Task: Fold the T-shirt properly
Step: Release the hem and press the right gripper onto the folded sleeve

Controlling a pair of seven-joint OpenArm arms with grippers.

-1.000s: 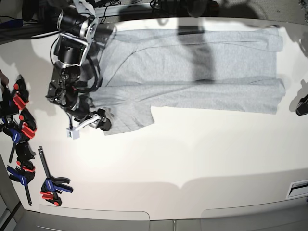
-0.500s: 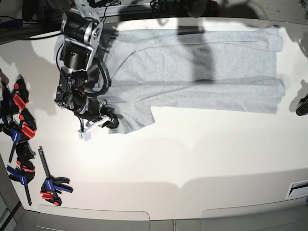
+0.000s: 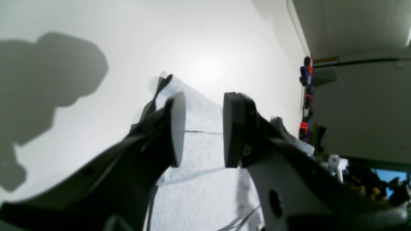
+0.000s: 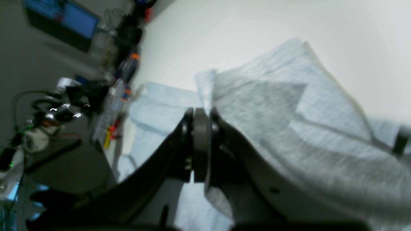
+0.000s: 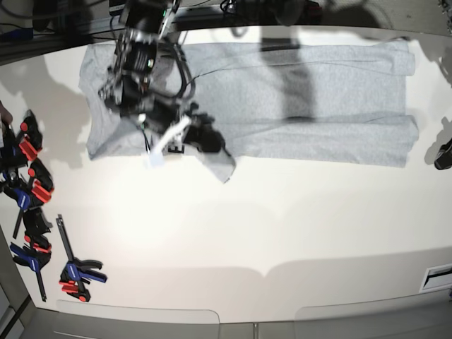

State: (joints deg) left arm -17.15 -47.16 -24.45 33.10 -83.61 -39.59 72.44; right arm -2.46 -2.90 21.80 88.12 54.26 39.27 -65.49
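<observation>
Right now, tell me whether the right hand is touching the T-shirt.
Touching. The right wrist view shows the right hand shut on a fold of the T-shirt, cloth draped over one finger.

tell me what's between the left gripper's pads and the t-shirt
Nothing: in the left wrist view the left gripper hangs open with the T-shirt showing through the empty gap.

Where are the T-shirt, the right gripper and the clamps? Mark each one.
T-shirt (image 5: 318, 106): base view, flat grey body.
Right gripper (image 4: 201, 110): right wrist view, tips of the shut jaws.
Clamps (image 5: 32, 191): base view, red-and-blue pile at the table's edge.
</observation>
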